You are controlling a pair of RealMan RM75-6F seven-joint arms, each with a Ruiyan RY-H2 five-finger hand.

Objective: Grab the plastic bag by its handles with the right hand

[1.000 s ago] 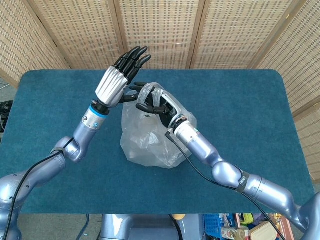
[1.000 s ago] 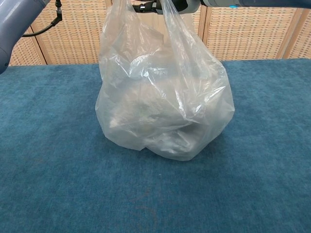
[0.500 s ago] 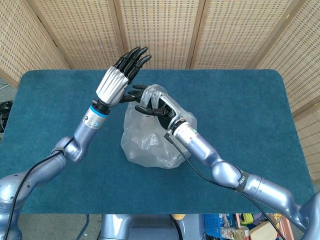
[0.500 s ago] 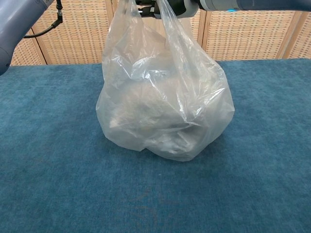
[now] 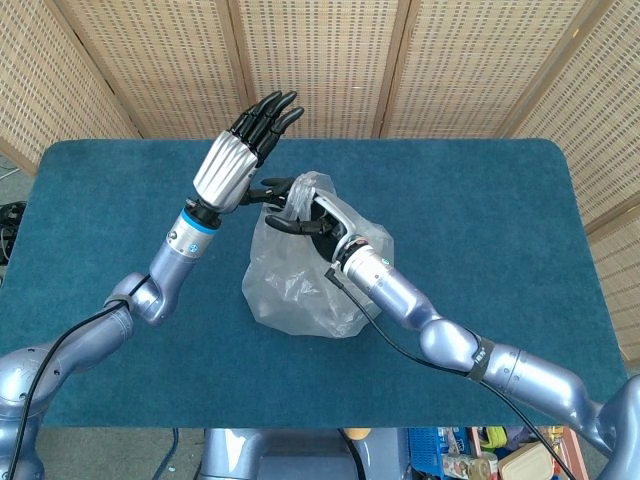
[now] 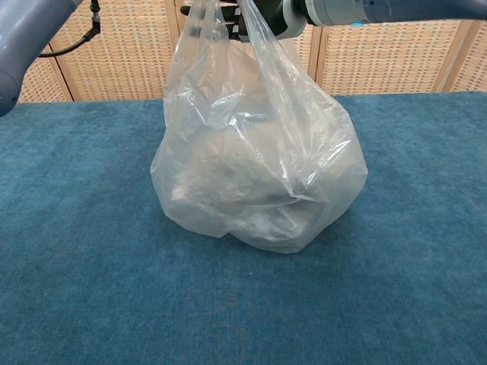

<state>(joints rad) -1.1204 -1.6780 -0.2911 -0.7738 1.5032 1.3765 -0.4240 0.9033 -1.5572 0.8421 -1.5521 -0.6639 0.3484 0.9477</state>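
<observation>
A clear plastic bag [image 5: 300,280] [image 6: 255,167] with crumpled contents sits on the blue table [image 5: 480,220]. Its handles [image 5: 305,195] are gathered at the top. My right hand [image 5: 305,212] [image 6: 251,17] grips those handles, with black fingers curled through the plastic. My left hand [image 5: 240,150] is raised just left of the bag top, flat and open, fingers straight and pointing up, holding nothing. In the chest view the left forearm [image 6: 27,34] shows at the upper left corner.
Woven screen panels [image 5: 330,60] stand behind the table's far edge. A black cable [image 5: 60,350] hangs along the left arm. Bins with small items [image 5: 480,455] sit on the floor below the near edge.
My right hand has shifted slightly left and lower on the handles. The left hand stays raised in place.
</observation>
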